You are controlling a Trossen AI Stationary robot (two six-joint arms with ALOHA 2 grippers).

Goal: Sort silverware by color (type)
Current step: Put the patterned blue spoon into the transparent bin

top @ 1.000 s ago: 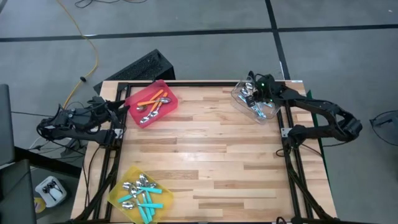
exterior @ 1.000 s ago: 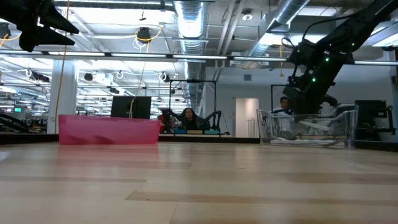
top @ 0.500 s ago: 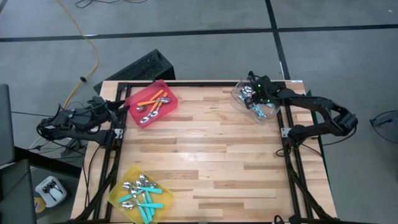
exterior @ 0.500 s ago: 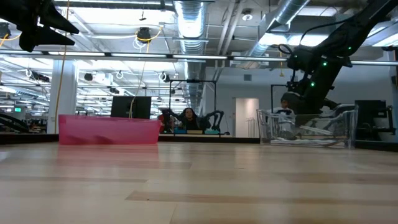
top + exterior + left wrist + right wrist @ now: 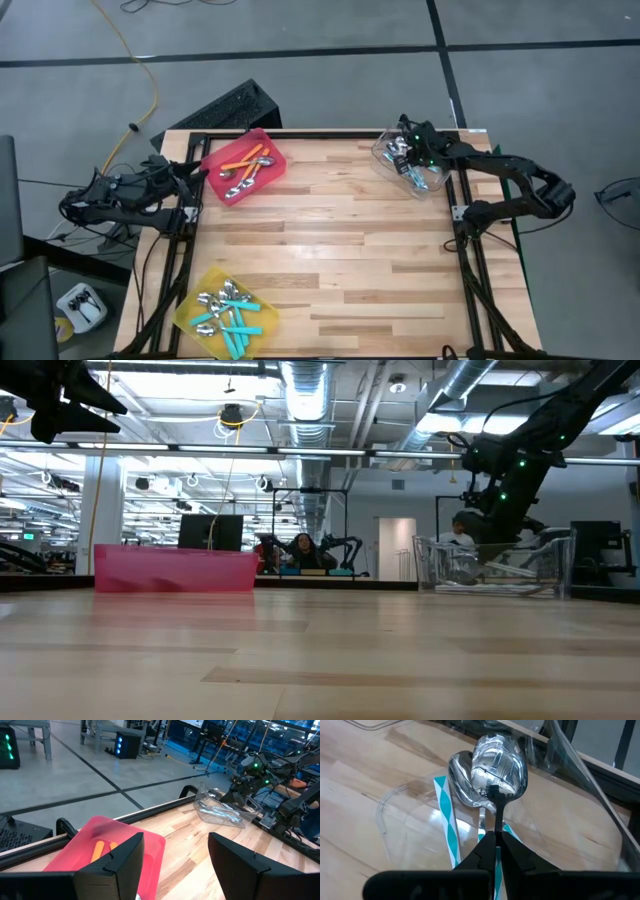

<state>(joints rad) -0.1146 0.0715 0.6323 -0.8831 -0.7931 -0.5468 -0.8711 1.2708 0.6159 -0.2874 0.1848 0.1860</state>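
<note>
A: Spoon location?
B: Spoon inside the clear bin, handle running straight back into the right hand, clamped on it.
A: Left hand?
B: Half open, by the red bin.

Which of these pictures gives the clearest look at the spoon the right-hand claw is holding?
The right wrist view: the right gripper is shut on the spoon, its shiny bowl close up over the clear bin. The high view shows only glints in that bin, the low view blurred shapes, the left wrist view a distant bin.
</note>
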